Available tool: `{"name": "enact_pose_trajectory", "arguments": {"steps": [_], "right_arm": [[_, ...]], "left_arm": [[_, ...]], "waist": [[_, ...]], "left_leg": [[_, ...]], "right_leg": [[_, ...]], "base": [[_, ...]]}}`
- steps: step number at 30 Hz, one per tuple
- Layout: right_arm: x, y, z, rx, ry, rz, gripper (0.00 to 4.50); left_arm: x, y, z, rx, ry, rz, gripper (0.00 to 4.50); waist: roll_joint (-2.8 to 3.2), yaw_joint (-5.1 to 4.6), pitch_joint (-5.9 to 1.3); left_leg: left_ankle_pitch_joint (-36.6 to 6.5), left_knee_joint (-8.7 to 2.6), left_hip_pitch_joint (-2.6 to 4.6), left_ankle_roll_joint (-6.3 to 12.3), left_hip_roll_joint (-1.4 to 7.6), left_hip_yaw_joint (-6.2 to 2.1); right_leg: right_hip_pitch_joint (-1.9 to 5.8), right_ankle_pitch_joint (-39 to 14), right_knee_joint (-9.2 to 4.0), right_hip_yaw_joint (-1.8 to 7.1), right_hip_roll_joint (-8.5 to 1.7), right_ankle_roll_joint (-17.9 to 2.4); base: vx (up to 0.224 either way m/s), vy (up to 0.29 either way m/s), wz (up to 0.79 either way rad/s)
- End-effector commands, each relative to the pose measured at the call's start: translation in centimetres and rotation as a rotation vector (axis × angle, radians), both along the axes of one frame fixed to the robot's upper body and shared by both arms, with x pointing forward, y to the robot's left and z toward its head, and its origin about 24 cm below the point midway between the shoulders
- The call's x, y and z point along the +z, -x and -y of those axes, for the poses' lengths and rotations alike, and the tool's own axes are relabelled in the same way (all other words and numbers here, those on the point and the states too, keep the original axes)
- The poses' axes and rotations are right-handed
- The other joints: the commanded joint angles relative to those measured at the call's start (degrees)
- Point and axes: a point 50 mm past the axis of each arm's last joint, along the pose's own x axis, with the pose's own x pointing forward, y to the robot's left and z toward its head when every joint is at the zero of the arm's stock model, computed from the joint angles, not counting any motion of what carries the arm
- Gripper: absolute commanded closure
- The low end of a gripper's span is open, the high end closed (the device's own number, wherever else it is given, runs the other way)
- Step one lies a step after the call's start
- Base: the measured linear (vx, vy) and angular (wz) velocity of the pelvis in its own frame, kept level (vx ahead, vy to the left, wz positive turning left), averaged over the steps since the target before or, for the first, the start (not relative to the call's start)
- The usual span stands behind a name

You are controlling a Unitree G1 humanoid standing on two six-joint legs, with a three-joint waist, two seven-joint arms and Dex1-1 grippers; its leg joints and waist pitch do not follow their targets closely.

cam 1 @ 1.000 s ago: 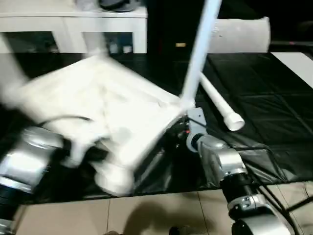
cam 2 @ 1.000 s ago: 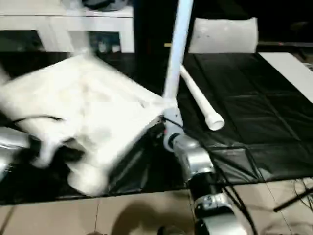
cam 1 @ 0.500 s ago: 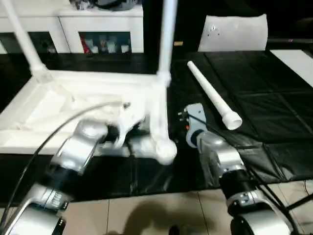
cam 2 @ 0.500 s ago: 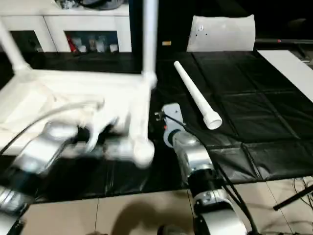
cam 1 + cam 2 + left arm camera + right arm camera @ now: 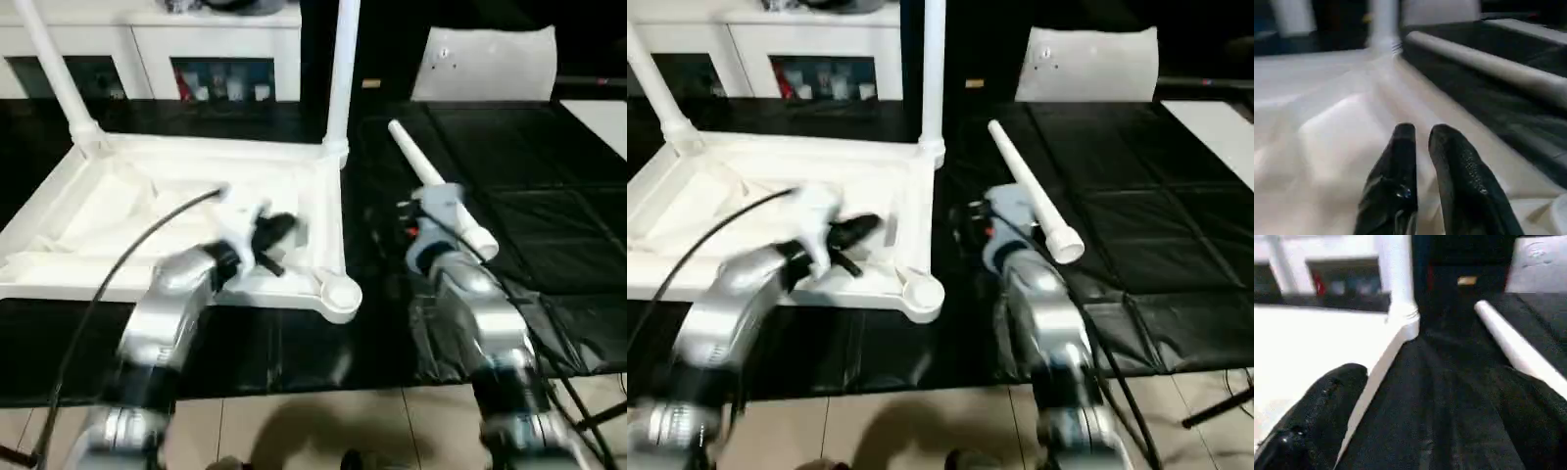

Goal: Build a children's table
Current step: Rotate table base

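White cabinet (image 5: 186,44) with glass doors at back; black mat (image 5: 549,196) across table; flat white board (image 5: 485,64) upright behind.

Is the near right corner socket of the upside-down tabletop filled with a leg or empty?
Empty. The round corner socket on the tabletop shows an open rim with no tube in it, while a loose leg lies on the black mat beside it.

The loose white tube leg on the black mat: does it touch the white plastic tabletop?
Apart: left eye view shows bare black mat between the leg and tabletop.
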Motion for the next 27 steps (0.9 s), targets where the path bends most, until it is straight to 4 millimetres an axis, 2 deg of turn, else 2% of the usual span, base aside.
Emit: {"name": "enact_pose_trajectory", "arguments": {"steps": [1, 2, 3, 4, 6, 10, 11, 12, 13, 14, 15, 16, 17, 18, 19, 20, 21, 22, 23, 24, 25, 26, 27], "right_arm": [[0.7, 0.9, 0.2, -0.006, -0.023, 0.042, 0.0], [0.6, 1.5, 0.3, -0.016, -0.014, 0.057, 0.0], [0.4, 2.5, 0.5, -0.046, -0.006, 0.06, 0.0], [0.4, 3.0, 0.5, -0.056, -0.023, 0.051, 0.0], [0.2, 3.6, 0.3, -0.062, -0.02, 0.032, 0.0], [0.1, 4.9, 0.4, -0.119, -0.072, 0.021, 0.0], [0.1, 5.1, 0.3, -0.099, -0.064, 0.02, 0.0], [-0.1, 5.3, 0.6, -0.125, -0.037, 0.009, 0.0], [-0.7, 5.6, 1.3, -0.186, 0.049, -0.052, 0.0], [-1.1, 5.8, 1.5, -0.194, 0.074, -0.116, 0.0], [-1.1, 5.8, 1.5, -0.194, 0.074, -0.116, 0.0], [-1.8, 6.3, 1.6, -0.167, 0.066, -0.194, 0.0], [-1.9, 6.5, 1.6, -0.155, 0.056, -0.202, 0.0], [-1.9, 6.6, 1.6, -0.143, 0.055, -0.197, 0.0], [-1.9, 6.8, 1.6, -0.13, 0.057, -0.189, 0.0], [-1.8, 7.1, 1.6, -0.113, 0.07, -0.174, 0.0], [-1.9, 7.2, 1.8, -0.143, 0.066, -0.173, 0.0], [-1.9, 7.2, 1.9, -0.153, 0.063, -0.18, 0.0], [-2.0, 7.2, 1.9, -0.158, 0.061, -0.185, 0.0], [-1.9, 7.2, 2.0, -0.168, 0.042, -0.191, 0.0], [-1.7, 7.2, 2.0, -0.161, 0.03, -0.188, 0.0], [-1.6, 7.2, 2.0, -0.146, 0.046, -0.191, 0.0], [-1.6, 7.2, 2.0, -0.134, 0.06, -0.193, 0.0]], "left_arm": [[0.7, 0.5, -0.2, 0.058, 0.004, 0.035, 3.42], [0.8, 0.9, -0.4, 0.098, -0.01, 0.046, 3.42], [1.2, 1.5, -1.0, 0.193, -0.037, 0.102, 3.34], [1.4, 1.6, -1.2, 0.218, -0.043, 0.113, 3.25], [1.6, 1.8, -1.6, 0.263, -0.053, 0.122, 3.04], [0.9, 2.1, -2.9, 0.428, -0.153, 0.048, 2.83], [1.1, 2.2, -2.8, 0.41, -0.131, 0.068, 2.83], [0.9, 2.4, -2.7, 0.38, -0.13, 0.065, 2.83], [0.8, 2.7, -2.6, 0.364, -0.141, 0.072, 2.83], [0.8, 2.8, -2.6, 0.367, -0.141, 0.075, 2.72], [0.8, 2.8, -2.6, 0.367, -0.141, 0.075, 2.64], [0.7, 2.9, -2.8, 0.389, -0.13, 0.061, 2.56], [0.7, 2.9, -2.9, 0.403, -0.132, 0.06, 2.47], [0.7, 2.9, -2.9, 0.406, -0.131, 0.057, 2.37], [0.7, 3.0, -2.8, 0.408, -0.131, 0.054, 2.28], [0.7, 3.1, -2.7, 0.402, -0.141, 0.047, 2.2], [0.6, 3.3, -2.5, 0.391, -0.156, 0.042, 2.14], [0.5, 3.4, -2.4, 0.381, -0.162, 0.044, 2.05], [0.5, 3.4, -2.4, 0.374, -0.165, 0.046, 1.96], [0.5, 3.5, -2.3, 0.366, -0.175, 0.052, 1.96], [0.5, 3.6, -2.2, 0.359, -0.172, 0.055, 1.96], [0.5, 3.6, -2.2, 0.358, -0.17, 0.051, 1.96], [0.5, 3.6, -2.1, 0.358, -0.169, 0.046, 1.96]], "waist": [[-0.05, -0.08, -3.87], [-0.2, -0.09, -3.85], [-0.24, -0.15, -3.56], [-0.16, -0.15, -3.55], [-0.37, -0.58, -3.48], [-0.38, -1.71, -3.01], [-0.39, -2.19, -2.94], [-0.19, -2.25, -2.99], [0.22, -2.41, -2.92], [0.66, -2.75, -2.74], [0.77, -3.09, -2.85], [0.8, -3.32, -2.6], [0.71, -3.54, -2.49], [0.78, -3.85, -2.15], [0.88, -4.17, -2.13], [1.17, -4.36, -2.12], [2.12, -3.92, -1.79], [1.77, -4.0, -2.07], [1.07, -3.35, -1.3], [0.94, -2.56, -1.46], [0.05, -2.88, -2.72], [-0.99, -3.41, -3.53], [-3.99, -0.22, -4.05]], "left_leg": [[-18.81, -3.68, 0.66, 1.42, 1.25, -0.2], [-19.06, -3.68, 0.57, 1.21, 1.29, -0.3], [-20.22, -3.69, 0.61, 1.1, 1.23, -0.39], [-20.73, -3.61, 0.76, 1.06, 1.16, -0.4], [-22.09, -3.58, 0.61, 0.81, 0.73, -0.71], [-26.38, -3.03, 1.13, 0.32, 0.28, -1.04], [-27.2, -2.87, 1.06, 0.32, 0.08, -1.22], [-27.54, -2.96, 1.17, 0.43, 0.16, -1.41], [-28.43, -3.49, 1.27, 0.56, 0.67, -1.74], [-30.94, -4.23, 1.38, 0.33, 1.26, -2.2], [-32.73, -4.92, 1.13, -0.11, 1.74, -2.69], [-35.26, -5.15, 1.82, -0.55, 2.01, -2.82], [-36.2, -5.14, 2.05, -0.89, 2.01, -2.9], [-38.07, -5.29, 2.25, -1.82, 2.25, -3.27], [-39.29, -5.42, 2.64, -2.31, 2.7, -3.69], [-41.68, -6.53, 2.84, -2.11, 4.4, -4.67], [-45.26, -11.05, 2.04, -1.45, 10.04, -7.05], [-44.18, -11.97, 2.26, -0.62, 11.81, -7.76], [-43.36, -13.74, 2.15, 1.26, 13.22, -7.38], [-41.63, -13.41, 2.64, 2.75, 13.0, -6.28], [-36.17, -10.62, 3.23, 5.02, 9.8, -5.94], [-30.99, -7.38, 1.42, 6.34, 5.57, -4.45], [-20.08, 8.29, 0.33, 8.9, -5.26, 1.07]], "right_leg": [[2.43, -28.56, -5.39, 1.99, -3.11, -5.01], [2.33, -30.73, -5.69, 1.95, -3.07, -3.3], [1.92, -33.42, -6.11, 1.77, -2.96, -1.78], [1.77, -34.59, -6.41, 1.67, -3.02, -1.02], [1.64, -37.73, -6.92, 1.08, -2.77, 1.54], [0.67, -41.75, -7.88, 0.15, -2.45, 4.16], [0.87, -43.16, -8.41, -0.39, -2.45, 5.19], [1.06, -43.19, -8.62, -0.56, -2.62, 5.29], [1.38, -41.52, -8.72, -0.66, -2.64, 4.66], [1.91, -38.71, -8.74, -1.09, -2.66, 3.34], [2.87, -35.01, -8.22, -1.27, -2.86, 2.2], [2.48, -33.17, -8.29, -1.23, -2.83, 1.21], [2.36, -32.87, -8.43, -1.37, -2.73, 1.03], [2.3, -33.07, -8.81, -1.84, -2.41, 1.46], [2.27, -32.55, -8.92, -2.39, -1.82, 1.74], [2.83, -29.02, -7.95, -2.78, -1.08, 1.86], [4.16, -17.94, -0.23, -1.9, -1.22, 0.1], [3.68, -12.21, 2.71, -1.53, -1.33, -1.2], [2.26, -9.93, 5.8, -0.85, -1.4, -3.07], [1.57, -11.2, 6.81, 0.62, -1.96, -4.24], [2.16, -10.3, 4.7, 2.24, -2.96, -6.89], [3.35, -10.51, 1.18, 2.77, -3.49, -11.76], [2.65, -25.59, -6.55, 4.48, -4.78, -13.2]], "base": [[0.0, 0.0, 0.0], [0.0, 0.0, 0.0], [0.0, 0.0, 0.0], [0.0, 0.0, 0.0], [0.0, 0.0, 0.0], [0.0, 0.0, 0.0], [0.0, 0.0, 0.0], [0.0, 0.0, 0.0], [0.0, 0.0, 0.0], [0.0, 0.0, 0.0], [0.0, 0.0, 0.0], [0.0, 0.0, 0.0], [0.0, 0.0, 0.0], [0.0, 0.0, 0.0], [0.0, 0.0, 0.0], [0.0, 0.0, 0.0], [0.0, 0.0, 0.0], [-0.002, -0.064, 0.05], [0.007, -0.149, 0.12], [0.007, -0.149, 0.12], [0.028, -0.241, 0.1], [-0.005, -0.275, -0.06], [-0.005, -0.275, -0.06]]}}
